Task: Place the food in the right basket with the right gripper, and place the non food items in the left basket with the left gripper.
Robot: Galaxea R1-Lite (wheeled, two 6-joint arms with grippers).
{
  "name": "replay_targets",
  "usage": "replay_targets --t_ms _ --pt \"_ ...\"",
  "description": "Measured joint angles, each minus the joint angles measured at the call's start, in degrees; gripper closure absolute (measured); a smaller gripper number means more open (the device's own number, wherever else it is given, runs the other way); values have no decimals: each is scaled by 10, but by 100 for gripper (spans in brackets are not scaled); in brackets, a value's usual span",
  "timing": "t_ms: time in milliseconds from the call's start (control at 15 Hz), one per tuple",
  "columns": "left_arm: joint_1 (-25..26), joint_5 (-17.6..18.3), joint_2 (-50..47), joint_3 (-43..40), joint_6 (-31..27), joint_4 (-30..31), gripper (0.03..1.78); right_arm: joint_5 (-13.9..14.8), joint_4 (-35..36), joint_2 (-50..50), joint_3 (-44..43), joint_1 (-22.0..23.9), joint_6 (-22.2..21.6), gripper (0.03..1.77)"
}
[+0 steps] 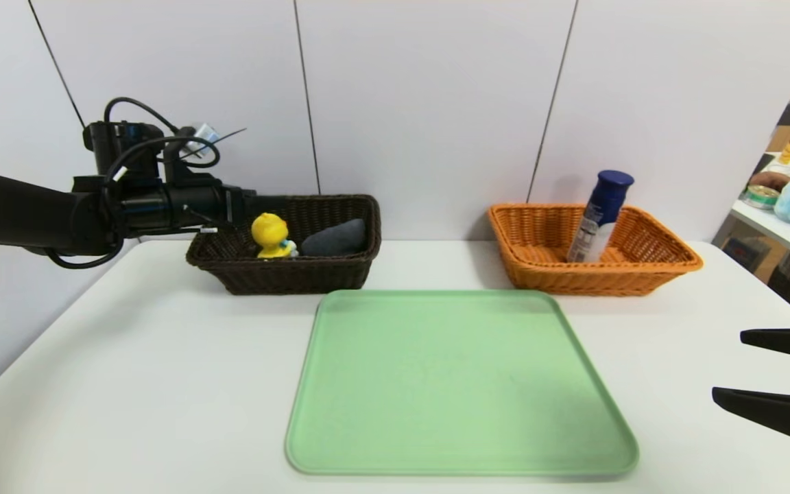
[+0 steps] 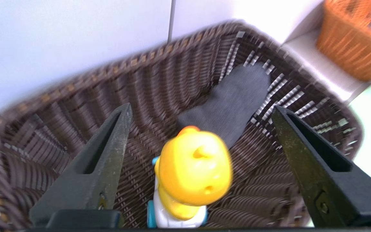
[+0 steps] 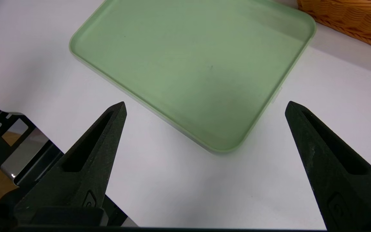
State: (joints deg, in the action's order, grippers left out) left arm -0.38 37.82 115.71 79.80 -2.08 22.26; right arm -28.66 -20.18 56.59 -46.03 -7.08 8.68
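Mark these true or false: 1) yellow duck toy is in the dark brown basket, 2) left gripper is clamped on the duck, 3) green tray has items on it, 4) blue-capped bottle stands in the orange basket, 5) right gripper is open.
1) True. The yellow duck toy sits in the dark brown basket, beside a grey object.
2) False. The left gripper is open, its fingers standing apart on either side of the duck without touching it.
3) False. The green tray is bare.
4) True. The blue-capped bottle stands leaning in the orange basket.
5) True. The right gripper is open over the white table near the tray's corner, holding nothing.
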Motion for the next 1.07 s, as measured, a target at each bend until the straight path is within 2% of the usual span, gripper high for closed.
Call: replay_targets --t_ms 267,533,867,1067 --pt "0 -1 -66 -1 8 -29 20 0 0 -7 -13 0 -15 10" --pt "-2 -1 -165 -37 1 -58 16 1 0 -10 -25 -1 -15 10" --pt "-22 -1 -307 -151 -4 -77 14 -1 -1 -14 -27 -8 -15 10" --pt "-58 2 -376 -230 -5 -80 14 -3 -1 -16 -24 -13 -14 10"
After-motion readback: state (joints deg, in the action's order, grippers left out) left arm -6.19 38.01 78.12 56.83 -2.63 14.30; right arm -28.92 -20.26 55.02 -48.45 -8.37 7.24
